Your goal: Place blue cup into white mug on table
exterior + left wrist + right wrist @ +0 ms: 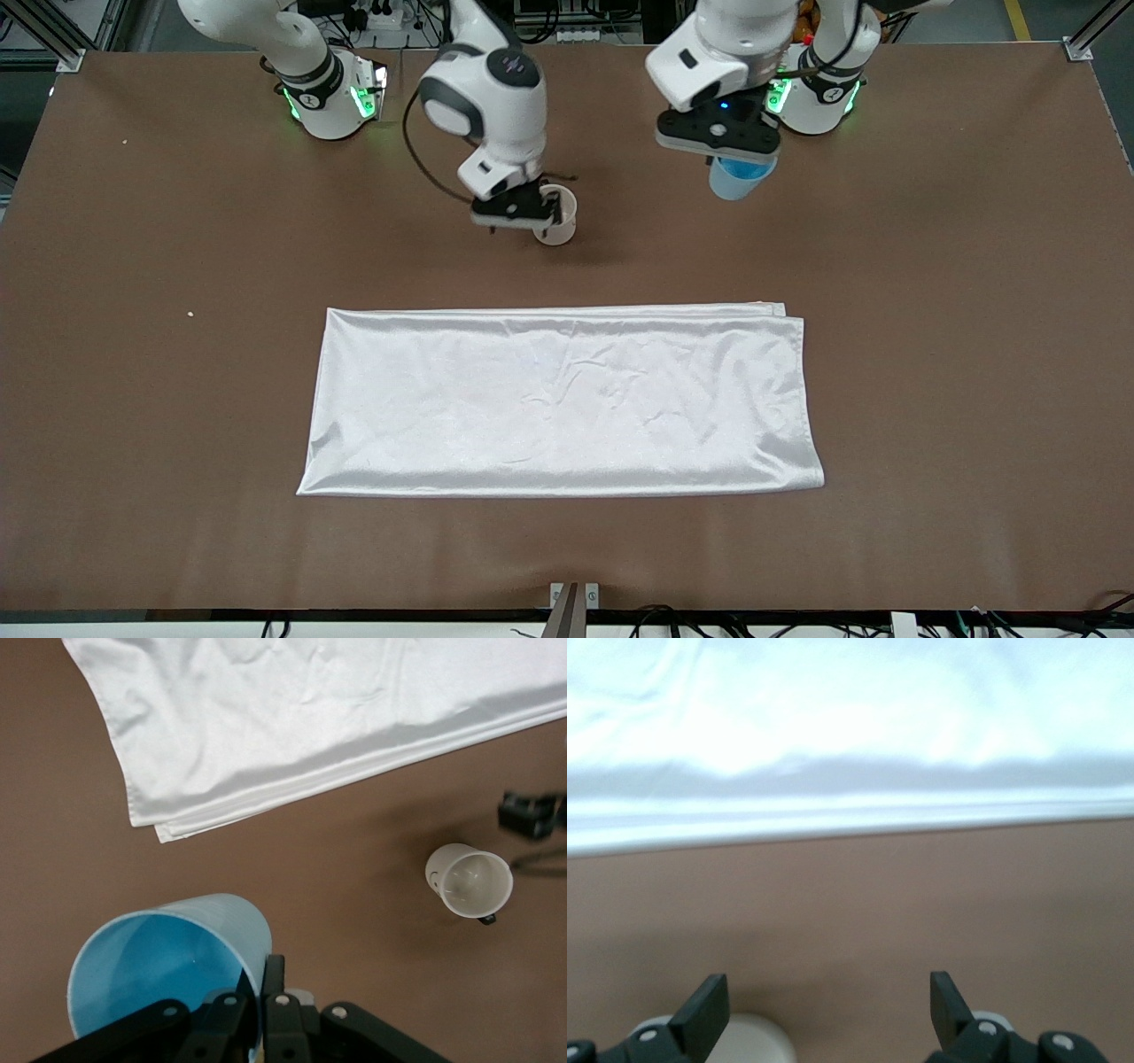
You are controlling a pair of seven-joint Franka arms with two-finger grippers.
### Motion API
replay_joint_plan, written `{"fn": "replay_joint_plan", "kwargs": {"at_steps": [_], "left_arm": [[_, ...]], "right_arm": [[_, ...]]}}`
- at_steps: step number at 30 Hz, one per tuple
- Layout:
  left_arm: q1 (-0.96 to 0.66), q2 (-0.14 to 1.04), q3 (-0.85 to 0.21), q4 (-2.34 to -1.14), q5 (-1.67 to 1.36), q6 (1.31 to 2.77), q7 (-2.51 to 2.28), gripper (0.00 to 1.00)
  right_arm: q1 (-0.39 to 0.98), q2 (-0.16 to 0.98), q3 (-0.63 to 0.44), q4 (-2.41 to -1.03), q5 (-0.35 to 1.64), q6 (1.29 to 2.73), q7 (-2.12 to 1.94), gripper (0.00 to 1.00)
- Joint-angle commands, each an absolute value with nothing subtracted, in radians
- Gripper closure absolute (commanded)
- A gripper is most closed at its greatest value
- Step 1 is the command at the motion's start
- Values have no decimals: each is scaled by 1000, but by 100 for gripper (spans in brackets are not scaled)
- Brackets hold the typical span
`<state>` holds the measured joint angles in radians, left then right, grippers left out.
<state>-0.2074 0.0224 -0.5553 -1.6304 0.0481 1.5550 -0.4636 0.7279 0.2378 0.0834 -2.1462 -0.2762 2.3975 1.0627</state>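
The white mug (pixel 558 217) is standing upright on the counter (pixel 930 354), its mouth showing open and unblocked in the left wrist view (pixel 469 881). The right tool (pixel 523 206) is sitting right beside the mug with its jaws spread wide, crowding the mug on the right arm's side. The left tool (pixel 722 146) is hanging over bare counter, pinching the blue cup (pixel 737 179) by its rim. The white cloth (pixel 558 399) is lying flat nearer the front camera, well apart from the mug.

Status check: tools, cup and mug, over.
Left tool shut on blue cup, up off table. Right tool open beside white mug. Mug empty, nothing blocking.
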Motion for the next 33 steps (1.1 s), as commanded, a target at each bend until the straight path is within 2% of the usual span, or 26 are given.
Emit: {"fn": "replay_joint_plan", "kwargs": {"at_steps": [1,10,24,28,33], "left_arm": [[-198,61,-617,-1621,29,1594,-512,100],[-221,149,-719,-1623,48,1715,-629,100],[-419,313,-724,-1628,264,1819,-762,100],[-463,368,-724,-1625,336,1838,-765,100],[-514,423,-723,-1626,393,1862,-808,100]], "right_arm": [[551,236,98,-2152,-267,2399,835,0],[333,247,98,-2145,-229,2399,500,0],[115,265,100,-2088,-135,2382,111,0],[92,249,100,-2051,-101,2297,71,0],[87,250,97,-1916,-98,2103,66,0]]}}
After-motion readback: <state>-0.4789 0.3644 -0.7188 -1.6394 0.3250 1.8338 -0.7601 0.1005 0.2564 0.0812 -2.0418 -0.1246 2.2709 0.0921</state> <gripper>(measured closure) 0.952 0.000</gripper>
